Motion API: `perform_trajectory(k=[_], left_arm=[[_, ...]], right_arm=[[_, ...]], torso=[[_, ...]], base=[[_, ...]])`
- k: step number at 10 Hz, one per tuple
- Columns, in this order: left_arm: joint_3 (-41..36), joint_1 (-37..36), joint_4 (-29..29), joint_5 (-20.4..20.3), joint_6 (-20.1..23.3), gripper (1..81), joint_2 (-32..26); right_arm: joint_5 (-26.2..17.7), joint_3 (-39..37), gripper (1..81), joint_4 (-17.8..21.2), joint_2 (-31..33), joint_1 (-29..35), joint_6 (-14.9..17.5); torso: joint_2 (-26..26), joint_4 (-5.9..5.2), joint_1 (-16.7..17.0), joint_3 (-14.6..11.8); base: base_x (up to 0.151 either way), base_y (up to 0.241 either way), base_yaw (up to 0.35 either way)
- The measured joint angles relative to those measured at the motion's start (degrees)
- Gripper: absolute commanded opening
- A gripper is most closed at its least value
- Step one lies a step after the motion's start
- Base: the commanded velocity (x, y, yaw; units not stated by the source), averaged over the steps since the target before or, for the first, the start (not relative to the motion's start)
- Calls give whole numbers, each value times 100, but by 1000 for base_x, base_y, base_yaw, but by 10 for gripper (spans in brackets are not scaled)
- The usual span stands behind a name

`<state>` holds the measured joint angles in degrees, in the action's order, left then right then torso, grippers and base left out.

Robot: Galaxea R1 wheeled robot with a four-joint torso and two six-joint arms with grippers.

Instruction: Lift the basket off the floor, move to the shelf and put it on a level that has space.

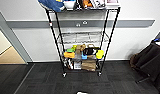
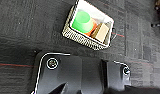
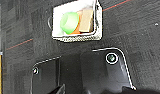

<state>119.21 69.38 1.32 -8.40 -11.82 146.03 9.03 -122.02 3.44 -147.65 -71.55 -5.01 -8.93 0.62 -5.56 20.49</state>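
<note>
Woven basket [image 2: 87,40] upright on carpet floor [image 2: 26,27]

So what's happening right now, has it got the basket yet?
Basket on the carpet, not lifted. Green cup and tan block inside. Wire rack ahead, second tier bare.

Both wrists face down at a tilt, no arm raised in the head view.

The robot's dark base [image 2: 71,75] with its round corner fittings lies flat and low in the left wrist's camera; in the right wrist's it [image 3: 96,72] sits likewise. Neither claw's fingers can be made out.
</note>
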Motion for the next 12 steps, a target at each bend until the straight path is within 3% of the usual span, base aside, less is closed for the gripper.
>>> perform_trajectory(k=[3, 8, 12], left_arm=[[223, -28, -91, 22, -2, 811, 171], [678, -405, -311, 460, -49, 811, 712], [805, -769, -410, 741, -74, 811, 835]], right_arm=[[17, -34, 811, 2, -69, -34, 0], [0, -329, 811, 15, -196, -22, 0], [0, -345, 811, 20, -221, 63, 0]], torso=[[-494, 0, -304, 107], [-1425, 0, -898, 940], [-2107, 0, -1336, 1045]], base=[[0, 0, 0], [0, 0, 0], [0, 0, 0]])
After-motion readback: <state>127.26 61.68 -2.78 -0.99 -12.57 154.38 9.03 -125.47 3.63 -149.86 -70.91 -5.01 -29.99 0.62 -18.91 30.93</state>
